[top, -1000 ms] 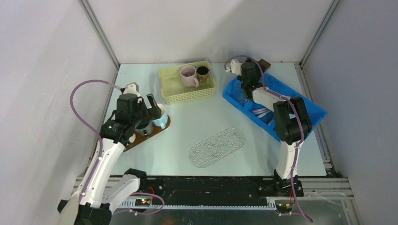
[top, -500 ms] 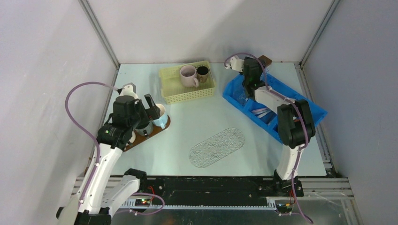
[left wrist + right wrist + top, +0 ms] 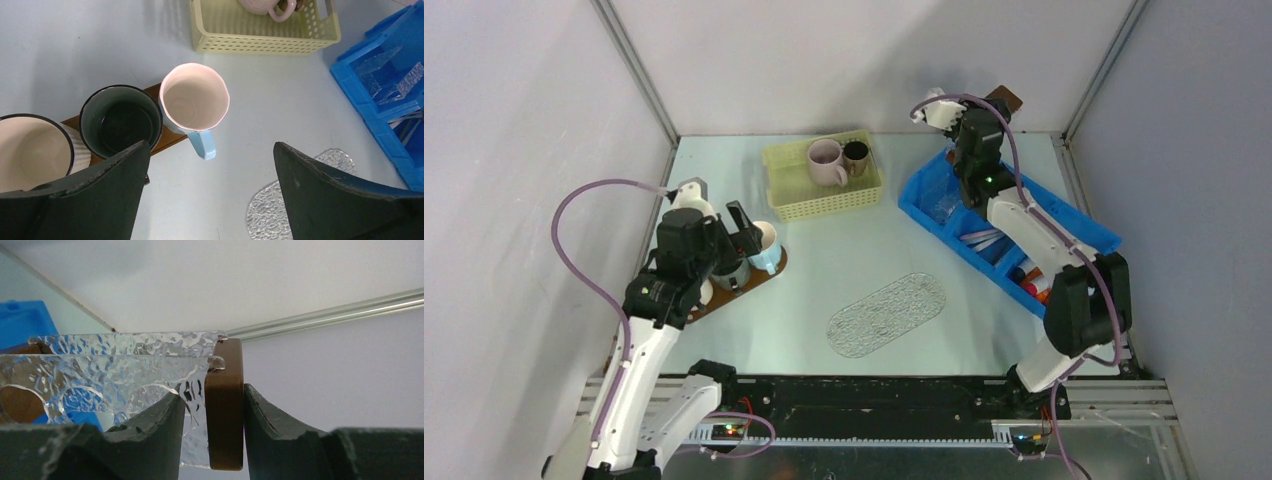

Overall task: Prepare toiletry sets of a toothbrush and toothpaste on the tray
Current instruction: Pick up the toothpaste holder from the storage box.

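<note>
Brown tray [image 3: 225,405] — smooth, matt, wood-like; clear trays [image 3: 110,370] pebbled, glossy; blue bin [image 3: 1092,232] plastic; mug [image 3: 194,97] glazed.

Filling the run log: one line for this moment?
left gripper: open over mugs | right gripper: shut on brown board | toothbrushes: in blue bin

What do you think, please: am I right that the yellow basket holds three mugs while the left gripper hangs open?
Not quite: the yellow basket holds two mugs, a pink mug and a dark mug, as the top external view shows. The left gripper does hang open.
</note>
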You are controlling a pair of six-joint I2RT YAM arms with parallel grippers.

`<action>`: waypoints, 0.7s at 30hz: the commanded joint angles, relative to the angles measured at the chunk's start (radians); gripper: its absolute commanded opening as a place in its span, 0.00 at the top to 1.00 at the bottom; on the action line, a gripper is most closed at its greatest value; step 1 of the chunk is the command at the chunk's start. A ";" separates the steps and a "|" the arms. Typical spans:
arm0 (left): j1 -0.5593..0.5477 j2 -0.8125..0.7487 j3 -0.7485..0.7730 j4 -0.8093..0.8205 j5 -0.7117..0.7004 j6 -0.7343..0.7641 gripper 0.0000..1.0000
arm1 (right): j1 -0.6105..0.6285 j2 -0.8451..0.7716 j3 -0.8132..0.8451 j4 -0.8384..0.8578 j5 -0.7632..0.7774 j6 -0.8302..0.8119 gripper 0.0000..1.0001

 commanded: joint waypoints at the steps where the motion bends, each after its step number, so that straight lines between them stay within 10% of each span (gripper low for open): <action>1: -0.005 -0.006 0.057 0.019 0.021 -0.003 0.00 | 0.059 -0.152 0.046 -0.036 0.024 0.117 1.00; 21: -0.192 0.178 0.191 0.012 -0.015 -0.149 0.01 | 0.402 -0.277 0.154 -0.753 0.108 1.121 1.00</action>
